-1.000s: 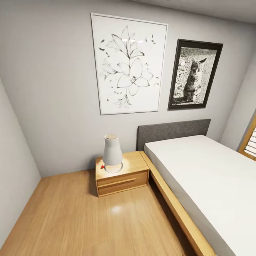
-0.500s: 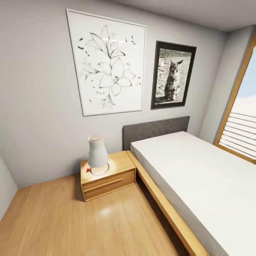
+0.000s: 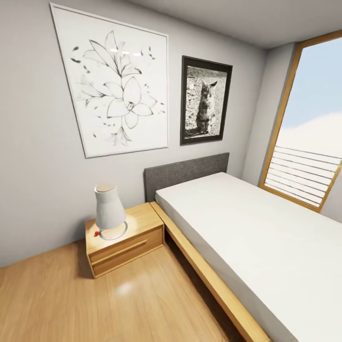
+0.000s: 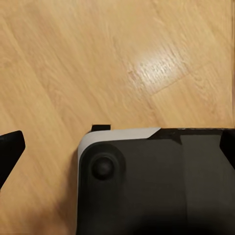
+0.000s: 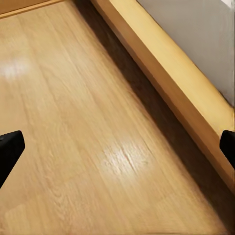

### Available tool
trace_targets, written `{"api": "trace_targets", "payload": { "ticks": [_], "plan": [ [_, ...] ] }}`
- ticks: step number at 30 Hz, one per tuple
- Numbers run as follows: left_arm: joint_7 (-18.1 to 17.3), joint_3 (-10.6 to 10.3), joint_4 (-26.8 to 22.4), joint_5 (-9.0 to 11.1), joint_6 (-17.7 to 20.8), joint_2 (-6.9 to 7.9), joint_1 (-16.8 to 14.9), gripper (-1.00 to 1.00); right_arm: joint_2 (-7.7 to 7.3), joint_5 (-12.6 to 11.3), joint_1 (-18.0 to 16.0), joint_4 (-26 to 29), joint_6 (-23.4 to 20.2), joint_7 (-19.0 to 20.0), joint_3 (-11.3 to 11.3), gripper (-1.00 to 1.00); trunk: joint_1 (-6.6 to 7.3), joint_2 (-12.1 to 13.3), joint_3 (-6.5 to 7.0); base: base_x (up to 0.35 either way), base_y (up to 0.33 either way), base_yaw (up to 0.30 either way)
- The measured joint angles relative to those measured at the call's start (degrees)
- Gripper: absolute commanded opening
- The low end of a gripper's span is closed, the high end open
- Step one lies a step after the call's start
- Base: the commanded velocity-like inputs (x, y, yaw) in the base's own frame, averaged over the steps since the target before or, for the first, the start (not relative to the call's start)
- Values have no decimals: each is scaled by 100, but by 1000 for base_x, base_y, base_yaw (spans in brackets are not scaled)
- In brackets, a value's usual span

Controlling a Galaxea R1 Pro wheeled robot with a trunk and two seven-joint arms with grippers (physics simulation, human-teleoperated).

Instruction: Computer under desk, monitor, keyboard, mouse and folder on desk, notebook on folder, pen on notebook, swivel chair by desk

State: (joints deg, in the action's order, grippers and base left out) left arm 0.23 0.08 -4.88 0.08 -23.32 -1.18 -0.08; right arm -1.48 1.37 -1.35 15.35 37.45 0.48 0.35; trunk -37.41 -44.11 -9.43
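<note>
Black fingertips (image 5: pixel 10 152) of the right gripper (image 5: pixel 117 152) stand wide apart, holding nothing above the wooden floor (image 5: pixel 73 122) beside the bed frame (image 5: pixel 176 83). Left gripper (image 4: pixel 117 147) fingertips likewise spread wide, empty, over the robot's dark base (image 4: pixel 156 186).

Bed (image 3: pixel 247 228) and window (image 3: pixel 308 128) cropped.

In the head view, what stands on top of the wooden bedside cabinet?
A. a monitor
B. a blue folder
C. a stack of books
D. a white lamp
D: a white lamp with a round base stands on the wooden bedside cabinet, beside the bed and below the flower picture.
</note>
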Motion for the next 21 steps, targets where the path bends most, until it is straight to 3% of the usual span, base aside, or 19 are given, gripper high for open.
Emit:
{"api": "trace_targets", "payload": {
  "ticks": [11,21],
  "plan": [
    [0,0,6,0,-1,4,0,100,-1,24,0,-5,0,-7,-4,100,0,0,0,0,0,-294],
    [0,0,6,0,1,4,0,100,-193,20,0,103,0,-33,-20,100,0,0,0,0,0,-294]
  ]
}}
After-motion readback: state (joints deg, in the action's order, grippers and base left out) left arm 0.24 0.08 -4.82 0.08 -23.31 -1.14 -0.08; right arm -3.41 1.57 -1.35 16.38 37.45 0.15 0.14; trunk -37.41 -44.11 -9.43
